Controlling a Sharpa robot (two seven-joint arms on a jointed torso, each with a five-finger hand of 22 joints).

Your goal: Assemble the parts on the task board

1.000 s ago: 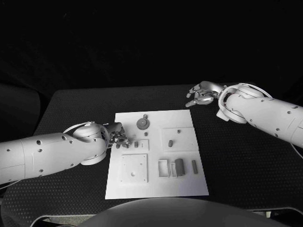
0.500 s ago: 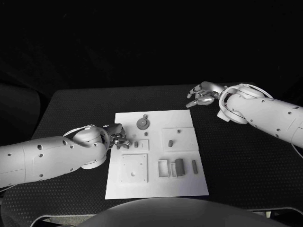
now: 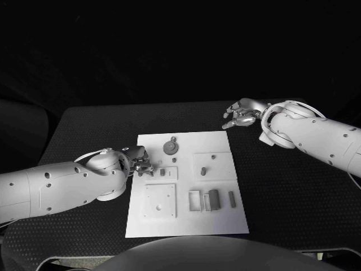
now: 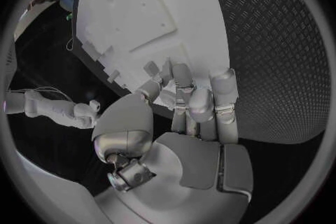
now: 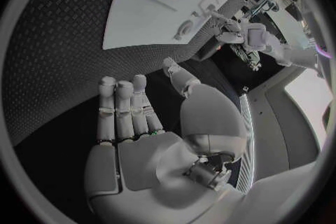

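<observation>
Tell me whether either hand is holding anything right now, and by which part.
The right hand is empty, its fingers apart above the table. The left hand has its fingers at the task board; a hold cannot be told.

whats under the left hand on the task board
The left hand reaches over the task board's left edge, fingertips at a small upright grey part. Whatever lies beneath the fingers is covered, and whether they grip the part cannot be told.

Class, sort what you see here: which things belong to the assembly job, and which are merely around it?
Belongs to the job:
task board
round part
upright peg
rectangular parts
left hand, at the board's edge

Merely around:
black table
right hand, off the board, holding nothing
</observation>
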